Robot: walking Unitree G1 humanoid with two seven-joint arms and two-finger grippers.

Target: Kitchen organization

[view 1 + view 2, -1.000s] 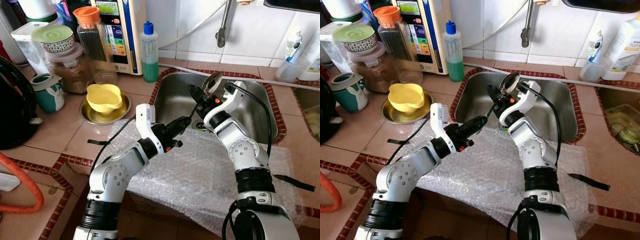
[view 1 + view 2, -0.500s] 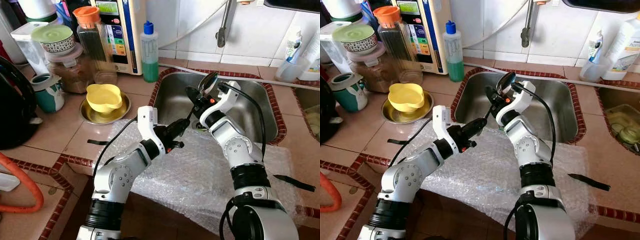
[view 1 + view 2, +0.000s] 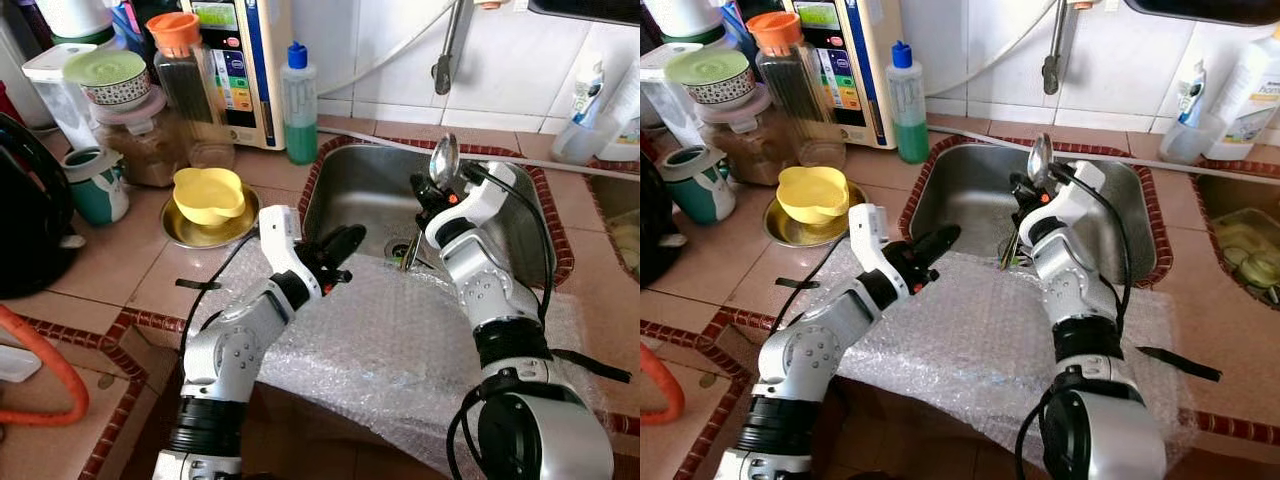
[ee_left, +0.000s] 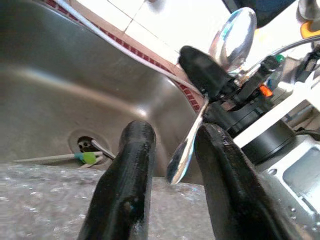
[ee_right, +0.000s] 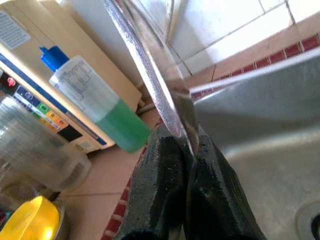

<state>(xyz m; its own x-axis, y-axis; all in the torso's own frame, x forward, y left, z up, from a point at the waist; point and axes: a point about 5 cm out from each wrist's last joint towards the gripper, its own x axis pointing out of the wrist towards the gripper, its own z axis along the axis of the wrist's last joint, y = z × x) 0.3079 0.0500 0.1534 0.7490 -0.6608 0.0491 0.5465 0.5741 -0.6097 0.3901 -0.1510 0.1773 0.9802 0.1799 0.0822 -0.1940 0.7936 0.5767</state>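
Nearest us, bubble wrap (image 3: 400, 345) covers the counter edge. Over its far left part our left gripper (image 3: 340, 243) hovers, fingers apart and empty. Beyond, above the sink (image 3: 365, 195), our right gripper (image 3: 428, 192) is clamped on a spoon (image 3: 443, 158) — bowl upward. At the back, just left of centre, stands a green bottle (image 3: 298, 105).

Polished metal spoon (image 3: 443, 160), mirror-bright; brushed steel sink (image 3: 365, 195), duller. Crinkly clear bubble wrap (image 3: 400, 350) over matt terracotta tiles (image 3: 110, 260). Matt black gripper fingers (image 4: 127, 185), faintly grainy. Yellow bowl (image 3: 207, 193), glossy, probably plastic, on a metal plate (image 3: 178, 230).
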